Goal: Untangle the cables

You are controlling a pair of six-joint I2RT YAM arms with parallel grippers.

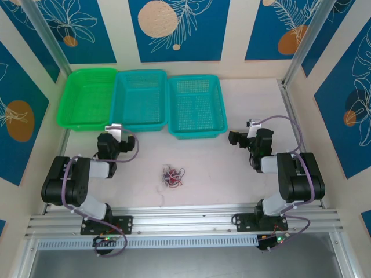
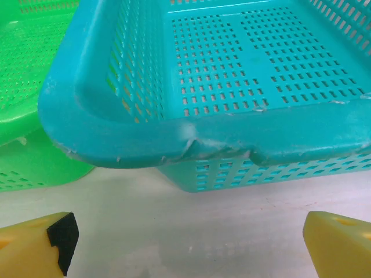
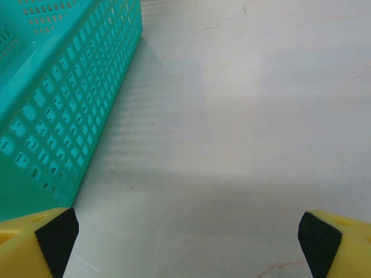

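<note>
cables (image 1: 172,175): small knotted clump of thin wires, reddish, dark and pale strands mixed; colours hard to split at this size
cables location: lying on the counter (image 1: 220,174), near-centre, between the two arms, well apart from both claws and from the baskets
handling: likely very light, limp, no stiffness; will drag as one clump if pulled from one side; strands thin, so easy to miss or let slip, and a hard tug probably tightens the knot
where to grab: best guess is a loose loop or free end at the clump's edge, one claw pinning the clump, the other drawing a single strand out
left claw (image 1: 116,128): released, holding nothing, yellow tips wide apart in the wrist view (image 2: 185,249), facing the near rim of the middle teal basket (image 2: 191,133); green basket (image 2: 23,69) to its left
right claw (image 1: 236,138): released, holding nothing (image 3: 185,243), over bare counter just beside the right teal basket (image 3: 64,116)
baskets: three in a row at the far side, nothing seen inside
task progress: not started, clump untouched
</note>
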